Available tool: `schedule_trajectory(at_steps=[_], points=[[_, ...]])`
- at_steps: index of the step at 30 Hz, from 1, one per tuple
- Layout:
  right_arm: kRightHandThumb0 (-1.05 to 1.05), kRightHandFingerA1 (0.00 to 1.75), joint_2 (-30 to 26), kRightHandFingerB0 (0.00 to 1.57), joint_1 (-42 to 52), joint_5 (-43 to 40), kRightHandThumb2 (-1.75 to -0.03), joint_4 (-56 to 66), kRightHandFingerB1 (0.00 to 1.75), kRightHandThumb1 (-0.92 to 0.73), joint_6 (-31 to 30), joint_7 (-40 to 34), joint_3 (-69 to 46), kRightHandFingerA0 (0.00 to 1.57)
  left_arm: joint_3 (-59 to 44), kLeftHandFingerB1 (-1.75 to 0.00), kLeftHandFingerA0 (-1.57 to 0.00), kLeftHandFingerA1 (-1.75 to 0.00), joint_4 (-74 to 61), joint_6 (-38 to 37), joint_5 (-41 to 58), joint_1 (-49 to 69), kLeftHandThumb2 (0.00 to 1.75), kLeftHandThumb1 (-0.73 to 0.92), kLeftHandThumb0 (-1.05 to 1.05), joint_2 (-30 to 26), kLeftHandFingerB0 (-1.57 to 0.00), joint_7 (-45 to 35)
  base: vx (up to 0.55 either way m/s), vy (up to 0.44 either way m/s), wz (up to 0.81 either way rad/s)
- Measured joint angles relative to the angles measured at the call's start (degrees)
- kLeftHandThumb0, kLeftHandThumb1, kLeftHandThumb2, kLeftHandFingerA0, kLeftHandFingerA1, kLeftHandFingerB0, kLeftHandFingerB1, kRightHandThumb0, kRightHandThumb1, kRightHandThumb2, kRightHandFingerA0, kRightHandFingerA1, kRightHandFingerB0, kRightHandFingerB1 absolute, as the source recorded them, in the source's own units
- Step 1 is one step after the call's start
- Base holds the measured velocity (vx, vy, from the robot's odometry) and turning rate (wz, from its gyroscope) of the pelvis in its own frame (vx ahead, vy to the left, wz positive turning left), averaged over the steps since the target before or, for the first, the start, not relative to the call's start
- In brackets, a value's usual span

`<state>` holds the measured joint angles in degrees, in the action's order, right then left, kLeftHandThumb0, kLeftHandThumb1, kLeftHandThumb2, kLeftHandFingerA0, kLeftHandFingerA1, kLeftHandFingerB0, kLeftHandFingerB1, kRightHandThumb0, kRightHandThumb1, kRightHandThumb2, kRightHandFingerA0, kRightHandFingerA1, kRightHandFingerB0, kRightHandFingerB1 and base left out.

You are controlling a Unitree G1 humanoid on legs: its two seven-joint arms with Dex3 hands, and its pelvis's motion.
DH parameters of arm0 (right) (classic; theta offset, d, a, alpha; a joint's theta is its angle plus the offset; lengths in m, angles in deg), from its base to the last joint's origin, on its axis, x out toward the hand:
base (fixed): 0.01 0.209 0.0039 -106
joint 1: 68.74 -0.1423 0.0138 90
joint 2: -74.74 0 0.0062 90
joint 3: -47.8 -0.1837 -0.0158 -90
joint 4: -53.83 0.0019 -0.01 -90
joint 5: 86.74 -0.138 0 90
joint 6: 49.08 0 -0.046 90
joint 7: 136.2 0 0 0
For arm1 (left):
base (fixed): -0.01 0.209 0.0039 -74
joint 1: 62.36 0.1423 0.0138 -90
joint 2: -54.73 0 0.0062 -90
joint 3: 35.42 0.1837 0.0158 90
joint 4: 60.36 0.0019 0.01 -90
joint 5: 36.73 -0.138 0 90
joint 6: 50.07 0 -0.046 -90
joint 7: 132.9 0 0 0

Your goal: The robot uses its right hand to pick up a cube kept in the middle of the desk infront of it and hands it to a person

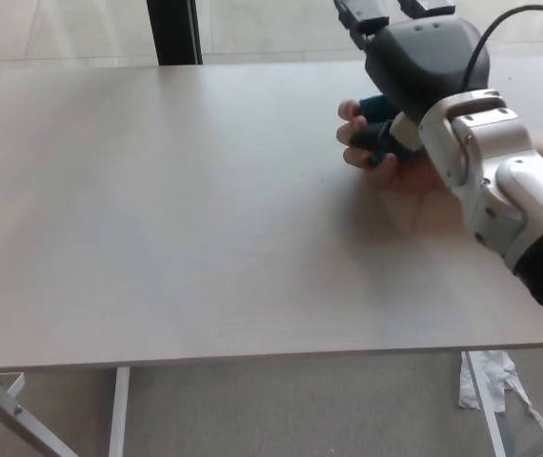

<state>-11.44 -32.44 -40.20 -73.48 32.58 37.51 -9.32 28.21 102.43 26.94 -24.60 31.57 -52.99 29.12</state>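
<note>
The teal cube (379, 107) lies in a person's hand (367, 143) above the right side of the desk (176, 209); the person's fingers are curled around it and hide most of it. My right hand (414, 52) hovers just above and behind the cube. It is open, its fingers (359, 13) pointing toward the far edge with nothing between them. My white forearm (500, 181) comes in from the right and covers the person's wrist. My left hand does not show.
A dark post (171, 30) stands beyond the desk's far edge. White desk legs (117, 409) and crumpled paper (486, 381) on the floor show below the near edge.
</note>
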Motion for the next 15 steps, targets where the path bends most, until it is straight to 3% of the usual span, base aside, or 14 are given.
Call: schedule_trajectory(at_steps=[3,4,5,6,7,8,9,10,12,15], points=[[-0.97,0.14,-2.08,0.0,2.02,-0.88,-0.92,5.77,0.06,-0.55,0.02,1.54,-2.72,0.0,0.0,-0.43,-0.71,-0.54,-0.01,0.0,0.0,-0.06,0.62,0.7,-0.8,0.0,-0.53,0.0,0.0,0.0,0.0],[-0.92,0.01,-2.87,0.0,3.03,-1.24,-0.77,7.91,0.09,-0.46,0.04,2.01,-3.82,0.0,0.0,-0.43,-0.73,-0.55,-0.01,0.0,0.0,-0.09,0.61,0.71,-0.8,0.0,-0.54,-0.01,0.0,0.0,0.0],[-0.94,0.09,-3.65,0.0,4.0,-1.61,-0.9,9.9,0.12,-0.54,0.09,2.42,-4.9,0.0,0.0,-0.43,-0.73,-0.55,-0.02,0.0,0.01,-0.11,0.62,0.71,-0.8,0.01,-0.54,-0.01,0.0,0.0,0.0],[-0.86,0.26,-4.2,0.09,4.77,-1.9,-0.91,11.31,0.2,-0.51,0.15,2.67,-5.85,0.03,0.0,-0.42,-0.73,-0.54,-0.02,0.0,0.01,-0.1,0.62,0.71,-0.81,0.01,-0.54,-0.01,0.0,0.0,0.0],[-0.75,0.36,-5.08,0.11,6.29,-2.37,-0.58,13.78,0.28,-0.56,0.26,3.01,-7.54,0.06,0.0,-0.41,-0.74,-0.54,-0.02,0.0,0.01,-0.1,0.61,0.71,-0.79,0.01,-0.54,-0.01,0.0,0.0,0.0],[-0.76,0.35,-5.8,0.12,7.54,-2.84,-0.86,15.67,0.33,-0.47,0.41,3.29,-9.04,0.02,0.0,-0.42,-0.74,-0.55,-0.02,0.0,0.01,-0.12,0.62,0.72,-0.79,0.02,-0.52,-0.01,0.0,0.0,0.0],[-0.76,0.35,-6.53,0.12,9.13,-3.47,-0.86,17.91,0.33,-0.47,0.54,3.67,-10.9,0.02,0.0,-0.42,-0.74,-0.55,-0.02,0.0,0.01,-0.11,0.62,0.72,-0.79,0.01,-0.52,-0.01,0.0,0.0,0.0],[-0.73,0.44,-7.08,0.14,10.35,-3.93,-0.58,19.52,0.34,-0.58,0.59,3.95,-12.26,0.12,0.0,-0.43,-0.74,-0.56,-0.02,0.0,0.01,-0.12,0.62,0.72,-0.79,0.01,-0.52,-0.01,0.0,0.0,0.0],[-0.6,0.38,-8.37,0.22,13.27,-5.0,-0.56,23.29,0.29,-0.51,0.76,4.63,-15.64,0.2,0.0,-0.42,-0.74,-0.55,-0.03,0.0,0.01,-0.18,0.62,0.71,-0.81,0.01,-0.53,-0.01,0.0,0.0,0.0],[-0.63,0.36,-9.99,0.28,18.29,-6.76,-0.57,28.36,0.29,-0.53,1.06,5.62,-21.48,0.29,0.0,-0.43,-0.73,-0.55,-0.02,0.0,0.01,-0.21,0.62,0.7,-0.81,0.01,-0.55,-0.01,0.0,0.0,0.0]])
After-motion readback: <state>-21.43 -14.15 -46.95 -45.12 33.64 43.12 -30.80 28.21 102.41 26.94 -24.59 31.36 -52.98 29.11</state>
